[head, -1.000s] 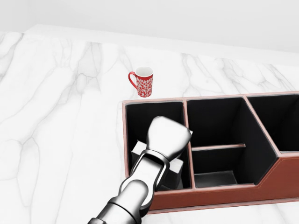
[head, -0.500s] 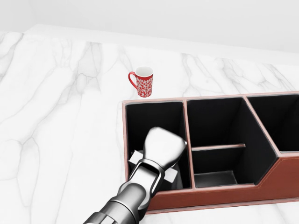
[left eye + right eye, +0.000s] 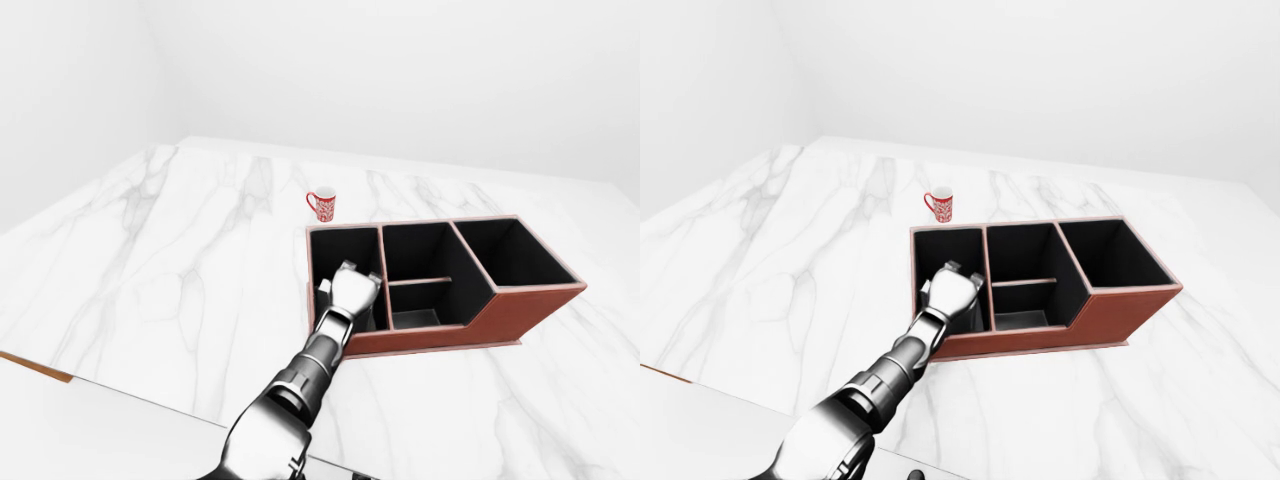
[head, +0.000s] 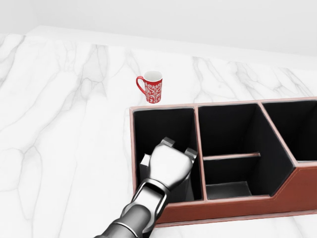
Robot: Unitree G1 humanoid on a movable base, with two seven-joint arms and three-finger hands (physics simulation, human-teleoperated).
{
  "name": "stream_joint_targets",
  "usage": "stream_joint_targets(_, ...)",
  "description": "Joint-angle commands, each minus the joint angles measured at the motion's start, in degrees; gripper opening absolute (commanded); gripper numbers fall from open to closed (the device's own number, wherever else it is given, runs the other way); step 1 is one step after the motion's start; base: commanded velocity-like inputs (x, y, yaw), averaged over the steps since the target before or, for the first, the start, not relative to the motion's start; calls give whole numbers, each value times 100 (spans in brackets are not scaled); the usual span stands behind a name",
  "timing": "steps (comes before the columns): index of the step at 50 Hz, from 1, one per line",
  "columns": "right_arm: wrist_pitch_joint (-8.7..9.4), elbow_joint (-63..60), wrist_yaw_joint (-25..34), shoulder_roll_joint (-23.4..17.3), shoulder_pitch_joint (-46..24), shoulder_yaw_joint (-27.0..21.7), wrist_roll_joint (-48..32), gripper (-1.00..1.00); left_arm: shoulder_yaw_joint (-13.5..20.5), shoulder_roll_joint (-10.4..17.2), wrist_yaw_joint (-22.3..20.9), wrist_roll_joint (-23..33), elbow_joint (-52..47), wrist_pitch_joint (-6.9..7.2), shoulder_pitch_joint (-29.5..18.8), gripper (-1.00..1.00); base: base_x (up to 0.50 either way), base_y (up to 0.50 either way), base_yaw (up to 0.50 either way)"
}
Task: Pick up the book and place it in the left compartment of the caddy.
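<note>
Lowered into the caddy's left compartment, left hand covers the book; grip unclear; marble counter.

No readable text, labels, brands or numbers in any view. Red mug carries only a white ornamental pattern, no lettering. Caddy walls are plain red-brown outside, black inside, unmarked. The pale book in the left compartment shows no title or print that can be made out. Marble surface has veining only.
</note>
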Motion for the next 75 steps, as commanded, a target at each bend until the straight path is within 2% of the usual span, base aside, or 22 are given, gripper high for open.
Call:
stream_joint_targets(1,0,-20,8,15,14,-7,15,100,-221,-66,-43,-319,-560,-1,275,100,0,0,-1)
stream_joint_targets(5,0,1,14,11,7,-2,6,100,-382,-18,-407,-62,-1572,-1,780,100,0,0,0)
stream_joint_targets(10,0,-8,18,20,4,11,-6,100,-760,100,-1396,586,-4054,-1,1997,100,0,0,0)
stream_joint_targets(14,0,-33,14,20,17,-13,7,100,-932,146,-1972,889,-5297,-1,2540,100,0,0,0)
stream_joint_targets(18,0,-33,21,25,12,-9,-2,100,-1035,142,-2129,1037,-5883,-1,2792,100,0,0,0)
stream_joint_targets(22,0,-8,36,31,1,12,-26,100,-1480,187,-2829,1472,-7367,-1,3359,100,0,0,0)
stream_joint_targets(28,0,-41,16,26,17,-3,-10,100,-1882,307,-3486,1827,-8539,-1,3558,100,0,0,0)
stream_joint_targets(32,0,1,24,16,2,19,-33,100,-2375,765,-4056,1832,-9120,-1,3304,100,0,0,0)
stream_joint_targets(34,0,7,23,14,4,13,-29,100,-2462,829,-4152,1832,-9191,-1,3256,100,0,0,0)
stream_joint_targets(38,0,34,31,24,-11,42,-60,100,-2772,1334,-4577,1832,-9439,-1,2807,100,0,0,0)
stream_joint_targets(39,0,53,38,25,-16,54,-67,100,-2812,1344,-4665,1832,-9517,-1,2790,100,0,0,0)
stream_joint_targets(41,0,33,25,24,0,44,-56,100,-2798,1490,-4705,1832,-9599,-1,2642,100,0,0,0)
stream_joint_targets(43,0,19,18,23,3,38,-52,100,-2728,1302,-4619,1832,-9709,-1,2784,100,0,0,0)
stream_joint_targets(44,0,8,12,22,7,32,-53,100,-2612,1010,-4444,1832,-9815,-1,3019,100,0,0,0)
stream_joint_targets(45,0,1,10,21,10,26,-54,100,-2461,891,-4346,1832,-9818,-1,3062,100,0,0,0)
stream_joint_targets(47,0,50,37,35,-10,53,-91,100,-2255,297,-3888,1580,-10066,-1,3410,100,0,0,0)
stream_joint_targets(49,0,44,33,32,4,47,-81,100,-2136,71,-3560,1039,-10240,-1,3557,100,0,0,0)
stream_joint_targets(50,0,38,33,30,11,37,-76,100,-2046,-47,-3443,1065,-10298,-1,3553,100,0,0,0)
stream_joint_targets(59,0,97,50,37,4,59,-113,100,-1835,-214,-2799,-1126,-10680,-1,3611,100,0,0,0)
stream_joint_targets(63,0,84,43,33,13,52,-117,100,-1820,-172,-2785,-1181,-10895,-1,3591,100,0,0,0)
stream_joint_targets(67,0,78,47,43,23,43,-109,100,-1963,-275,-2767,-1669,-11208,-1,3622,100,0,0,0)
stream_joint_targets(75,0,156,-121,-21,23,53,-52,100,-2126,-390,-2675,-3337,-11733,-1,3477,100,0,0,0)
